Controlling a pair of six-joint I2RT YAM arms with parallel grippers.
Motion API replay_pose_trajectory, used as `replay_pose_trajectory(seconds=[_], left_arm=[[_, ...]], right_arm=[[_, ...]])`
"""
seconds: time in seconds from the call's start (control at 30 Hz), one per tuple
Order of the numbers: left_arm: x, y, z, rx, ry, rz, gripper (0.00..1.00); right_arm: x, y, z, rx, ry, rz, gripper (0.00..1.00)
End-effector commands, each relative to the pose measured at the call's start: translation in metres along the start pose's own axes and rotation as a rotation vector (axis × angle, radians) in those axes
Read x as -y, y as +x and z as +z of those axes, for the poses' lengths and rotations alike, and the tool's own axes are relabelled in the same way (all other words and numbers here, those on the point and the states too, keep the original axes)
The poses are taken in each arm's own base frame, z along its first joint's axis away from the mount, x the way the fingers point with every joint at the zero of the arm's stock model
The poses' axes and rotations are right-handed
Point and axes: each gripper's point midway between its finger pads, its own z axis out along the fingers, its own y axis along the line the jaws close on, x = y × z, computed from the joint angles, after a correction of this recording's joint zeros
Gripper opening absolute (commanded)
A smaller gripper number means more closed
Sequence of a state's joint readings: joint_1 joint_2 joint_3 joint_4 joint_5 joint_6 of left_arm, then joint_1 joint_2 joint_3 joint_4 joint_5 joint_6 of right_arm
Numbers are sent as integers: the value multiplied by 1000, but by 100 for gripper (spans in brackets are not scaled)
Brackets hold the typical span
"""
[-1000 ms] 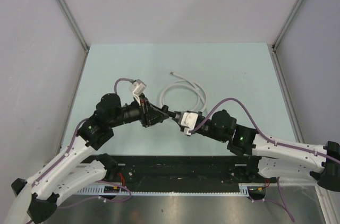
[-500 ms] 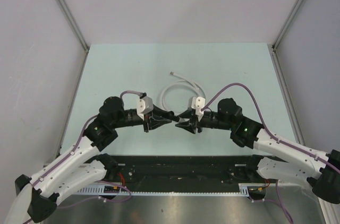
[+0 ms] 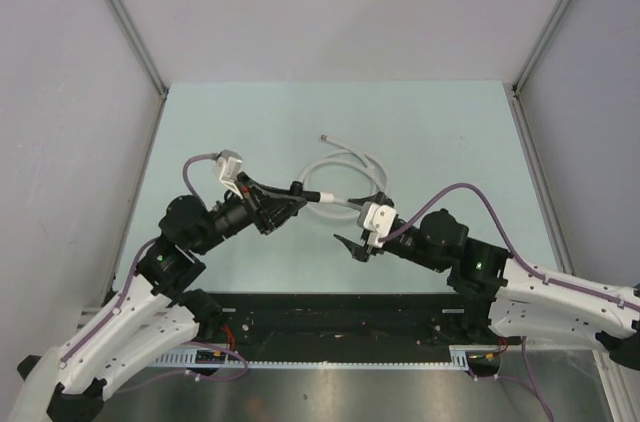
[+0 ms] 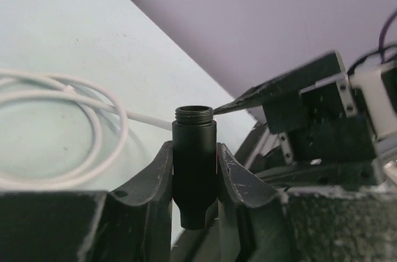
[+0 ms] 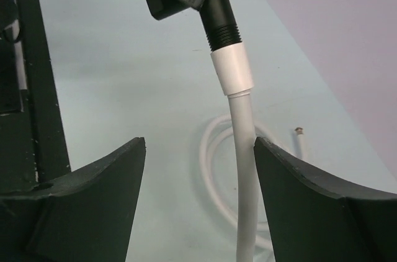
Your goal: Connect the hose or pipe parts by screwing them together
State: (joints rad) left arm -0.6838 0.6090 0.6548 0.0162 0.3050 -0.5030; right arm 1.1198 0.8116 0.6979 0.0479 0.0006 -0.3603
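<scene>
Black threaded fitting (image 4: 194,162): matte cylinder, male thread at the top, narrower at the bottom, clamped upright between the left fingers (image 4: 158,181), which are closed tight on its sides. The right wrist view gives what that one hides: the fitting (image 5: 222,20) steps into a smooth white collar (image 5: 231,72), then the thin white hose (image 5: 245,169) runs on, round and glossy, toward the coil. From the top, the hose (image 3: 375,167) lies in loose loops mid-desk, just beyond both arms, with the fitting (image 3: 298,188) at the near-left edge of the coil in the left fingers (image 3: 280,204). The free end (image 3: 324,139) has a small silvery tip and lies on the far side of the coil; it also shows in the right wrist view (image 5: 299,130) but not in the left wrist view. Right fingers (image 5: 105,194) are spread wide and hold nothing; the hose passes between them close to one finger, contact unclear. From the top they (image 3: 350,244) sit near the fitting, apart from it. Desk (image 3: 220,132) is a flat, pale-green matte sheet. Finger pads look scuffed.
</scene>
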Motion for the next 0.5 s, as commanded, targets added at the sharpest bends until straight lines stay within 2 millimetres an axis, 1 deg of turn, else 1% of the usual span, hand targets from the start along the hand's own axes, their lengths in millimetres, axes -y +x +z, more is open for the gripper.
replay_pose_trajectory(seconds=[0.0,0.03,0.07,0.1,0.13,0.2,0.27,0.3,0.37,0.4,0.47], left_arm=[[16,-41,-11,139,-28,-283,0],[19,-42,-12,132,-31,-308,0],[18,-39,-12,109,-45,-349,0],[15,-30,-13,66,-77,-375,0],[19,-35,-13,61,-71,-387,0],[19,-24,-11,-2,-85,-434,0],[24,-20,-9,-36,-69,-471,0],[26,-20,-10,-43,-63,-481,0],[27,-19,-8,-52,-63,-489,0],[26,-19,-8,-52,-67,-490,0],[26,-18,-8,-57,-70,-494,0]], right_arm=[[27,-22,1,44,188,-216,74],[27,-23,2,47,199,-235,73],[26,-24,6,44,203,-276,73],[26,-29,7,61,212,-288,72],[25,-30,9,64,216,-306,72],[21,-31,15,65,213,-343,72],[17,-29,20,61,202,-362,72],[14,-25,24,50,193,-375,70],[10,-23,27,48,181,-380,66],[8,-22,29,45,173,-381,61],[5,-20,32,44,161,-382,56]])
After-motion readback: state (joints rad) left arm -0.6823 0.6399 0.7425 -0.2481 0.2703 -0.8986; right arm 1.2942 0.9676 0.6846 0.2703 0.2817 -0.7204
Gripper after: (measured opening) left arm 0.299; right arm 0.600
